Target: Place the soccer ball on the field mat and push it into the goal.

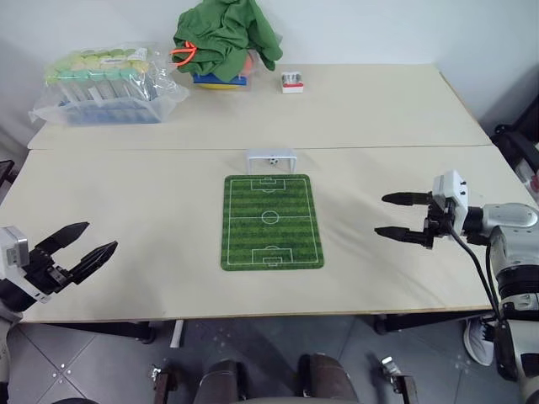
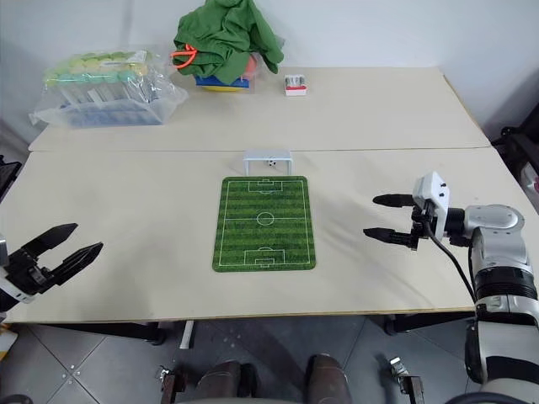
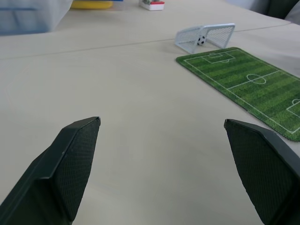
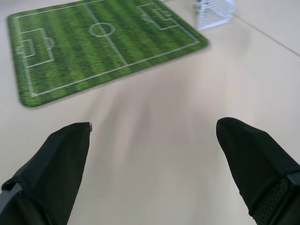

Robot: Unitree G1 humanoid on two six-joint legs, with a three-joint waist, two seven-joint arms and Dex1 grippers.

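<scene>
2 claws hang over the pale desk (image 1: 152,194), both empty and with their fingers spread apart. The left claw (image 1: 84,248) sits low near the desk's front edge, its 2 black fingers pointing toward the middle. The right claw (image 1: 396,215) is on the opposite side, its 2 fingers also aimed inward at the field mat (image 1: 271,221), which lies flat between the 2 claws, well apart from each.

Beyond the mat's far short edge, farther from both claws, stands the goal (image 1: 271,157), touching or just beside that edge. The soccer ball (image 1: 273,161) rests inside the goal mouth, against the netting, as the left wrist view also shows (image 3: 201,41). From the right claw, the mat is ahead and the goal sits past the mat's far corner.

Far behind the goal, well away from either claw, are a small white-and-red box (image 1: 292,82), a heap of green cloth (image 1: 227,34) over a yellow and blue thing, and a clear plastic bag of tubes (image 1: 105,84) on the left claw's side.
</scene>
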